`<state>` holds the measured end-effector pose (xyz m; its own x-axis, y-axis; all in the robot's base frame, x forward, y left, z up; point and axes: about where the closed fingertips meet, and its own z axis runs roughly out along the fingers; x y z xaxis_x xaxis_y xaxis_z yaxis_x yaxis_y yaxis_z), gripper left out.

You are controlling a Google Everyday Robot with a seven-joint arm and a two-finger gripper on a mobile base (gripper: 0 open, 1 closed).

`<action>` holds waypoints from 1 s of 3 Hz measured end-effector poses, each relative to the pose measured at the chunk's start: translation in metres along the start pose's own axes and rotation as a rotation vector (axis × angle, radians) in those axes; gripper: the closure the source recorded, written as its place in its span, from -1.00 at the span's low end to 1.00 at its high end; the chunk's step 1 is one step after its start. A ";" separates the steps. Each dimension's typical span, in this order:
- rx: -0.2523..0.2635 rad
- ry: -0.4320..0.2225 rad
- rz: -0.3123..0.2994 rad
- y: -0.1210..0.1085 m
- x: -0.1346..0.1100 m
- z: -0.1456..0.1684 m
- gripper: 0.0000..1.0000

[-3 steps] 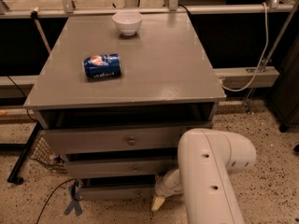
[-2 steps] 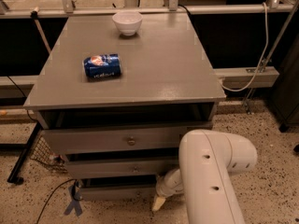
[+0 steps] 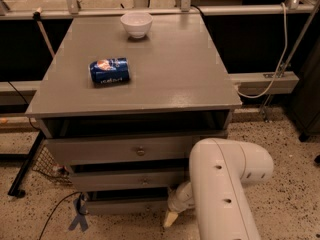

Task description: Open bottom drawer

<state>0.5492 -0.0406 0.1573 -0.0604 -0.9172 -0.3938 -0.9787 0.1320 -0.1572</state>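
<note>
A grey cabinet [image 3: 165,84] with three drawers. On top, a white bowl [image 3: 136,23] sits at the far edge, and a blue can [image 3: 109,71] lies on its side at left. At near right, a white robot arm [image 3: 225,189] holds its gripper [image 3: 171,218] low, beside the right end of the bottom drawer [image 3: 125,206].

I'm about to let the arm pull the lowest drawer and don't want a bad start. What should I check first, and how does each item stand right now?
1. Target found: the bottom drawer is the lowest of three grey fronts. Ok.
2. Its knob in sight: a faint one shows on the visible front. Ok.
3. Gripper lined up: it hangs near the floor by the front's right end, not at its centre. Not ok.
4. Hold on the drawer: none yet.
5. Loose items on top: the can and the bowl sit back from the front edge. Ok.
</note>
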 end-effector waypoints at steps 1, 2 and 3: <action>-0.008 0.009 0.005 0.004 0.002 -0.001 -0.50; -0.011 0.011 0.009 0.008 0.004 -0.003 -0.04; -0.011 0.006 0.006 0.013 0.003 -0.007 0.45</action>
<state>0.5354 -0.0440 0.1607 -0.0674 -0.9188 -0.3889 -0.9804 0.1333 -0.1451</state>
